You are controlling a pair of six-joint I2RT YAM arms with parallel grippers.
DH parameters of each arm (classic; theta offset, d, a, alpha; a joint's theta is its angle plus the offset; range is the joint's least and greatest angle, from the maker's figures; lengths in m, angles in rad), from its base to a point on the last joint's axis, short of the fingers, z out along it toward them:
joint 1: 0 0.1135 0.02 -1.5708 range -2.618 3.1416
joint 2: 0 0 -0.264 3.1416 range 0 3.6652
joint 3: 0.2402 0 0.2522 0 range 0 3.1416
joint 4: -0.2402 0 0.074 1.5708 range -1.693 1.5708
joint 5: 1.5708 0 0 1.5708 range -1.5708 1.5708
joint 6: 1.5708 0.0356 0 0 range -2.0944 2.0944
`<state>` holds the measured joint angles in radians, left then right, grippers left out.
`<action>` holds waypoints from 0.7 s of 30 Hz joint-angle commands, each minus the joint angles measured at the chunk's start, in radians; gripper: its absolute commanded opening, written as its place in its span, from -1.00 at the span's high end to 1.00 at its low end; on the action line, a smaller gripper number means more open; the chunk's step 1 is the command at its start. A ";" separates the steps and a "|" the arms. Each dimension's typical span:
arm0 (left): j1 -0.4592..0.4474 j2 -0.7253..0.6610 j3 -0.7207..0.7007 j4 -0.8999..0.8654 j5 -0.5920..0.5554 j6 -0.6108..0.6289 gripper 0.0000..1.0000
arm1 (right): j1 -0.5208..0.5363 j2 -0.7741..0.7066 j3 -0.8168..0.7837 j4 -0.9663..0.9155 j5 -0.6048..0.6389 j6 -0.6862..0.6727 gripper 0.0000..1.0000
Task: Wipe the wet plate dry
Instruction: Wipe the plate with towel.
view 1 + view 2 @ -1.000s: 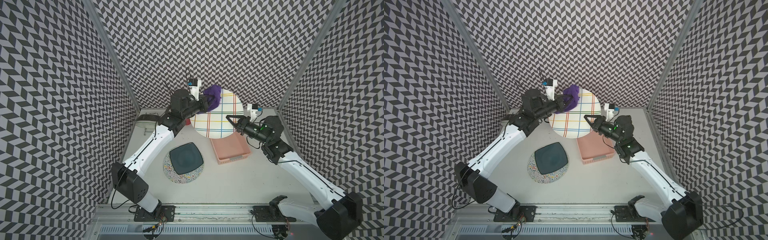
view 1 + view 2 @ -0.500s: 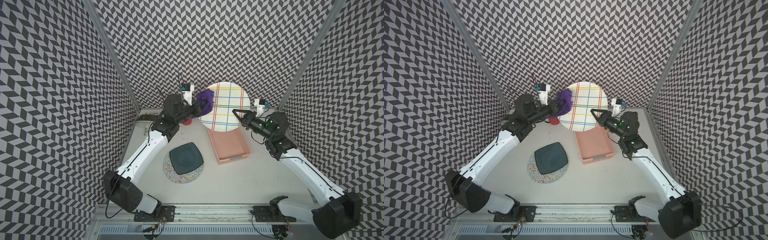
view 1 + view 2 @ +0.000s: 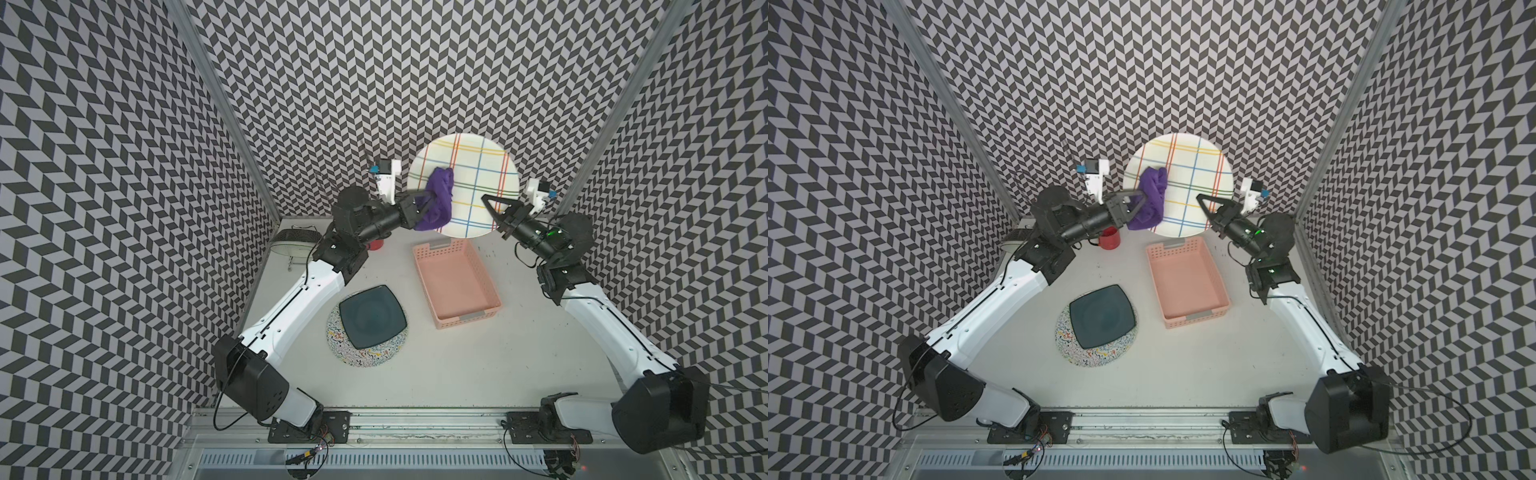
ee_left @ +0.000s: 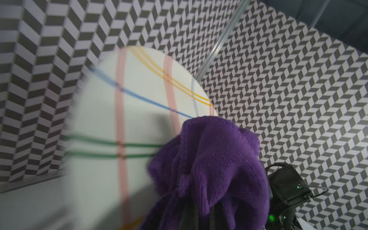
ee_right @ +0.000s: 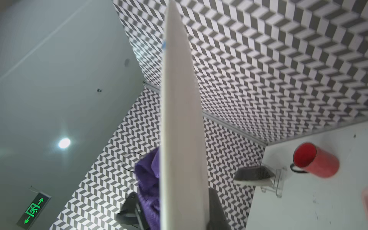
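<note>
A round white plate with coloured crossing stripes is held up on edge above the back of the table. My right gripper is shut on the plate's lower right rim; the right wrist view shows the plate edge-on between the jaws of that gripper. My left gripper is shut on a bunched purple cloth. The cloth lies against the left part of the plate's striped face.
A pink basket sits below the raised plate. A dark square plate rests on a speckled round plate at mid-table. A red cup and a dark ribbed object on a clear stand stand at the back left.
My right arm has lifted the striped plate higher and to the right. The purple cloth has slid from the plate's left rim onto its face.
</note>
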<state>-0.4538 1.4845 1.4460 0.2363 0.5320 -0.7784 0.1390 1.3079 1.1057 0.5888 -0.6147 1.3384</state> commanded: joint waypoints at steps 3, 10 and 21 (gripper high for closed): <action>0.075 -0.028 -0.159 0.582 0.104 -0.643 1.00 | -0.030 -0.046 -0.040 0.686 0.009 0.376 1.00; -0.036 0.131 -0.092 1.091 0.064 -1.030 1.00 | 0.067 -0.065 -0.111 0.615 -0.076 0.338 1.00; -0.196 0.205 0.065 1.201 0.025 -1.111 1.00 | 0.170 -0.043 -0.027 0.513 -0.013 0.231 1.00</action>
<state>-0.5945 1.7027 1.4738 1.3346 0.5312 -1.8679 0.3046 1.2476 1.0054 1.1072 -0.6739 1.6211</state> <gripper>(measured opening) 0.069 0.110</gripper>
